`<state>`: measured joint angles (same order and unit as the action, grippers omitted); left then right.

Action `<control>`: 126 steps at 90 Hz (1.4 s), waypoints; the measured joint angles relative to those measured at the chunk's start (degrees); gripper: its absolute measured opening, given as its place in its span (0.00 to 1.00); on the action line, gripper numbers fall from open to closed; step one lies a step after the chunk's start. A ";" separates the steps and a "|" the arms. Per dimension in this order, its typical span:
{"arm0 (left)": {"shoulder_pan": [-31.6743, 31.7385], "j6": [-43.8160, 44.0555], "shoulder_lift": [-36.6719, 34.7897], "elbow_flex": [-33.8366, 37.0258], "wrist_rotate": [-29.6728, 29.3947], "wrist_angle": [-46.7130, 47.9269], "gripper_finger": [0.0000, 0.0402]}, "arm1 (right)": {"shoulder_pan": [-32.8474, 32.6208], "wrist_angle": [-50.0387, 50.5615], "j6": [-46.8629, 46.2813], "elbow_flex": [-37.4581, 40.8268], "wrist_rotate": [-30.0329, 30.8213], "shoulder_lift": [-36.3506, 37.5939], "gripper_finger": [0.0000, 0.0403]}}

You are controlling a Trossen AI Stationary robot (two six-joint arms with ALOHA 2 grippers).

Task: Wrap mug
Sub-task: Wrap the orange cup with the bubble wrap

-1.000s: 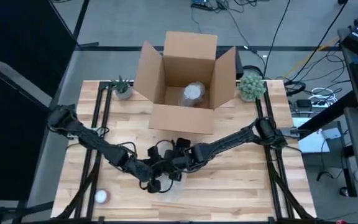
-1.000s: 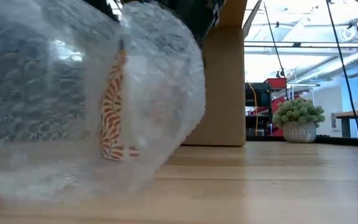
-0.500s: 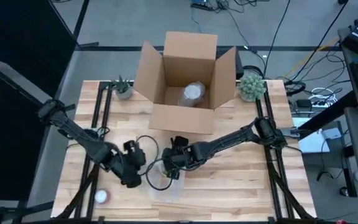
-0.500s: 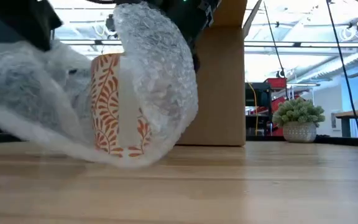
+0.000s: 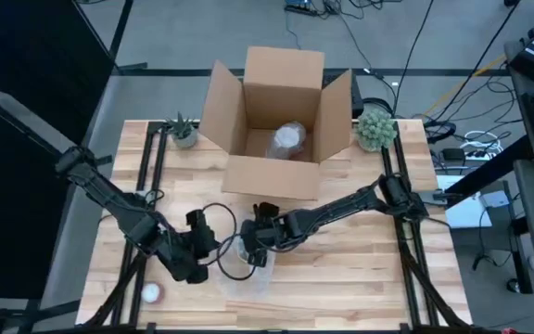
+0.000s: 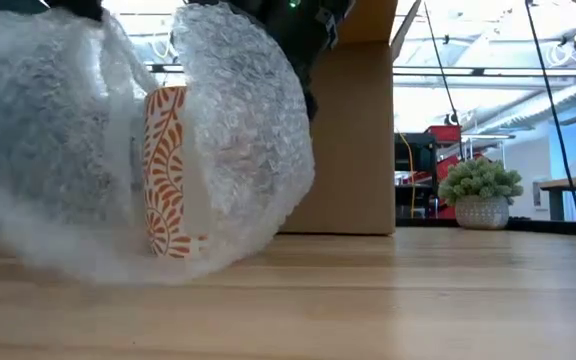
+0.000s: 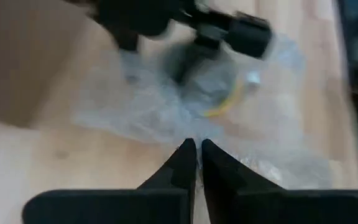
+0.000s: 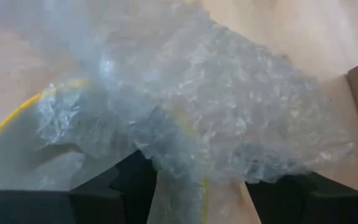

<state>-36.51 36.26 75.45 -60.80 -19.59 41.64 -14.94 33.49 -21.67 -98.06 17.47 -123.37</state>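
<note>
Start at the right gripper (image 5: 251,249): it sits directly over the mug (image 6: 171,170), and in the right wrist view its jaws stand on either side of a fold of bubble wrap (image 8: 229,124) and appear clamped on it, pinning that fold at the rim. The left gripper (image 5: 204,239) lies just beside the wrap at its 9 o'clock side; in the left wrist view its jaws are together, with at most a thin edge of sheet between the tips, and whether they actually hold film cannot be confirmed. The mug stands upright on the surface, around the middle of the table's front half and closer to the front flap of the cardboard box (image 5: 281,121) than to the front edge, which lies toward 12 o'clock. In the low view, wrap covers the mug on both flanks while a strip of its orange pattern remains exposed between the two folds. Treat the mug as rigid, fairly heavy for its size and breakable; it will probably tip if the sheet is pulled sideways at rim height. Treat the wrap as light, soft, springy and slippery against the glaze; a released fold is likely to open again. Take hold of the sheet at a free edge or corner, not over the body. Keep one gripper pressing the fold at the rim while the other draws the loose flap across the exposed strip.
</note>
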 joint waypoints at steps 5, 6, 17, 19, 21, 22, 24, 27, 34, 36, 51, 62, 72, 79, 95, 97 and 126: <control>1.10 -1.42 0.45 -0.02 5.50 -1.39 0.11 | 0.00 0.42 0.02 0.04 -0.18 -0.04 0.51; 1.30 -1.75 0.51 -0.02 6.42 -1.50 0.12 | 0.00 0.42 0.02 0.04 -0.19 -0.04 0.51; 3.83 -3.95 0.53 -0.63 16.00 0.36 0.28 | 0.00 0.60 0.00 0.04 -0.15 -0.04 0.51; 4.20 -3.74 0.37 -1.15 16.71 1.73 0.30 | 0.00 0.61 -0.02 0.04 -0.15 -0.04 0.51; 4.47 -2.98 0.15 -1.83 16.80 3.46 0.33 | 0.00 0.63 -0.07 0.04 -0.14 -0.04 0.51; 4.54 -2.44 0.00 -2.19 16.70 4.41 0.34 | 0.00 0.62 -0.07 0.04 -0.15 -0.04 0.51; 4.58 -1.09 -0.33 -2.98 16.06 6.50 0.36 | 0.00 0.61 -0.07 0.04 -0.13 -0.04 0.51; 4.20 1.26 -0.85 -4.07 14.00 10.26 0.39 | 0.00 0.61 -0.07 0.04 -0.09 -0.04 0.51; 1.74 7.00 -2.53 -5.71 8.70 19.41 0.42 | 0.00 0.69 -0.09 0.02 -0.08 -0.04 0.51; 0.72 8.85 -3.00 -5.74 7.55 21.86 0.43 | 0.00 0.74 -0.08 0.02 -0.05 -0.04 0.51; -6.19 19.02 -4.39 1.12 4.21 23.22 0.42 | 0.00 1.20 -0.03 0.00 -0.04 -0.04 0.51; -8.84 17.48 -3.29 10.65 4.18 2.65 0.39 | 0.00 1.18 0.02 -0.02 0.01 -0.04 0.51; -7.60 9.47 0.08 14.61 -0.08 -15.81 0.36 | -0.01 1.16 0.04 -0.02 0.07 -0.04 0.51; -5.93 3.05 1.32 14.16 -4.99 -23.64 0.34 | 0.01 1.14 0.04 -0.02 0.07 -0.02 0.51; 0.55 -11.35 2.09 13.86 -6.84 -35.68 0.30 | 0.00 1.14 0.02 -0.02 0.12 -0.02 0.51; 1.58 -12.26 2.43 13.86 -6.07 -36.13 0.30 | 0.00 1.14 0.02 -0.02 0.13 -0.02 0.51; 10.21 -15.76 11.44 13.82 3.71 -41.67 0.30 | 0.22 1.79 1.30 -0.04 -0.63 0.32 0.51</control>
<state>-26.30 20.51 86.89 -46.98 -15.88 -0.03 -14.71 35.28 -20.37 -98.10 16.84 -123.05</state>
